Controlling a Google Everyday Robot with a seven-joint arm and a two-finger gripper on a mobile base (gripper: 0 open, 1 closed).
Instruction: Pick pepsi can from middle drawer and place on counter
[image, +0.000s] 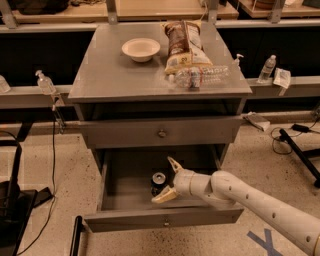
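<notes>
A white bowl (141, 49) sits toward twelve o'clock in the view. At its three o'clock lies a brown chip bag (184, 45), and a clear plastic water bottle (200, 76) lies on its side at the bag's six o'clock, touching it. A pump bottle (45, 82) stands at nine o'clock. Blue tape cross (267, 242) marks the floor at five o'clock.
</notes>
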